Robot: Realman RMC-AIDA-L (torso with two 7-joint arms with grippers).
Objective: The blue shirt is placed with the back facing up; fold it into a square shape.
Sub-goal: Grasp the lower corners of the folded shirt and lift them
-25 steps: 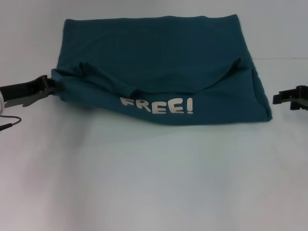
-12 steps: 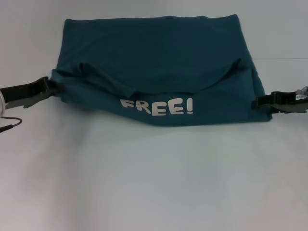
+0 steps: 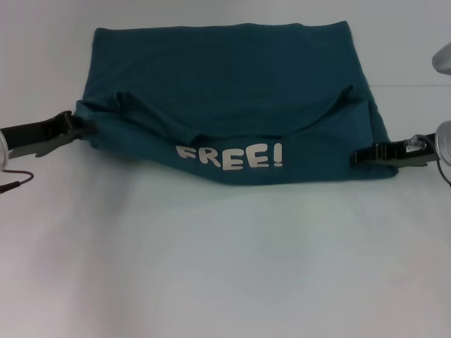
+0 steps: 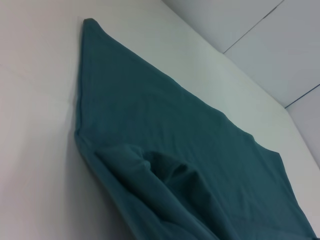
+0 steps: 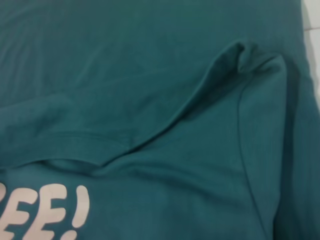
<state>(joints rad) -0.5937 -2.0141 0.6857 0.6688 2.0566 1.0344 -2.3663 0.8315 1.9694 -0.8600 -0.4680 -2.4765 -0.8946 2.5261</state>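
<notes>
The blue shirt (image 3: pixel 225 84) lies on the white table, its near part turned over so the cream "FREE!" lettering (image 3: pixel 229 155) faces up. A curved fold edge runs above the lettering. My left gripper (image 3: pixel 76 127) sits at the shirt's left edge, shut on the cloth there. From the right side, my right gripper (image 3: pixel 356 156) reaches in low over the shirt's near right corner. The left wrist view shows the plain shirt (image 4: pixel 175 150) with a bunched fold. In the right wrist view the shirt (image 5: pixel 150 75) fills the picture, with the lettering (image 5: pixel 45 210) at one corner.
The white table (image 3: pixel 225 267) stretches wide in front of the shirt. A thin dark red cable (image 3: pixel 17 179) hangs by my left arm at the left border. A seam in the table surface runs off behind the shirt's right side.
My right gripper has moved left from beside the shirt until it is over the near right corner. The left gripper and the shirt have stayed where they were.
</notes>
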